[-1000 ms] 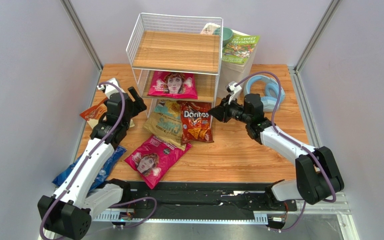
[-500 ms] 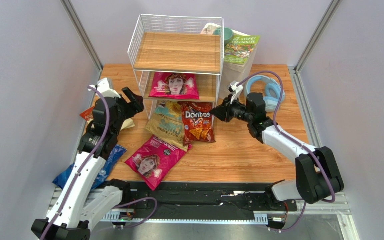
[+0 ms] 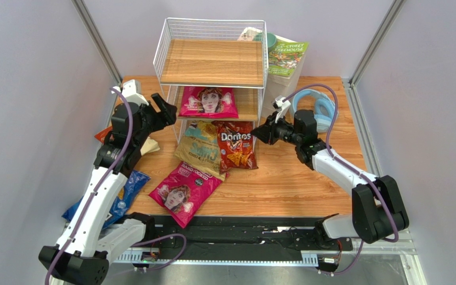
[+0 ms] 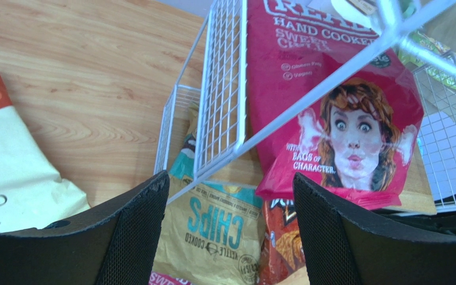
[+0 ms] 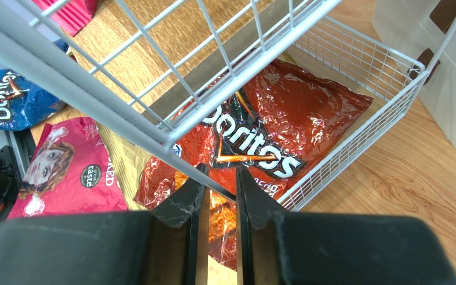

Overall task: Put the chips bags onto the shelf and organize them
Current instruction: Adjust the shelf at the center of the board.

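The shelf (image 3: 212, 59) stands at the back; its top tier is bare. One magenta bag (image 3: 208, 101) lies on the middle tier. The tan CHIPS bag (image 3: 197, 147) and red Doritos bag (image 3: 235, 145) stick out of the bottom tier. A second magenta bag (image 3: 184, 189) lies on the table. The blue Doritos bag (image 3: 123, 196) and orange-and-cream bag (image 3: 108, 135) lie at the left. My left gripper (image 3: 164, 110) hangs open at the shelf's left side (image 4: 221, 119), nothing between its fingers. My right gripper (image 5: 220, 172) is shut on a shelf wire (image 5: 153, 101) at the front right corner.
A green book (image 3: 285, 54) lies on a white drawer unit (image 3: 281, 89) right of the shelf. Blue headphones (image 3: 319, 110) sit by it, behind my right arm. Grey walls close in on both sides.
My left arm has risen and swung back toward the shelf's left side, still open. The shelf has shifted slightly right with my right gripper holding its wire.
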